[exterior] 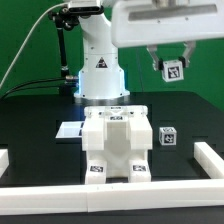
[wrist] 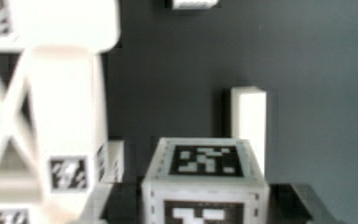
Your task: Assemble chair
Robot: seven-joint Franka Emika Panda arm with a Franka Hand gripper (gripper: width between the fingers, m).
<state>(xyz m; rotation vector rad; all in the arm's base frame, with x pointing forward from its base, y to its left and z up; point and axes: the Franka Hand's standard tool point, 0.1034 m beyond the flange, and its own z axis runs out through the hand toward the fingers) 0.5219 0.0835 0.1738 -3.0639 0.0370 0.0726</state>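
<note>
The partly built chair (exterior: 114, 141), a blocky white body with tags low on its front, stands mid-table. It also shows in the wrist view (wrist: 48, 95) as a slotted white panel. My gripper (exterior: 172, 62) hangs high above the table toward the exterior view's right. It is shut on a small white tagged cube (exterior: 173, 71). In the wrist view my gripper (wrist: 202, 203) holds that cube (wrist: 204, 172) between dark fingers (wrist: 302, 204). A second small tagged cube (exterior: 167, 136) sits on the table just to the exterior view's right of the chair body.
The marker board (exterior: 68, 130) lies flat behind the chair body on the exterior view's left. A low white rail (exterior: 110, 196) borders the black table at the front and both sides. A short white bar (wrist: 247, 112) lies on the table below my gripper. The arm's base (exterior: 100, 75) stands at the back.
</note>
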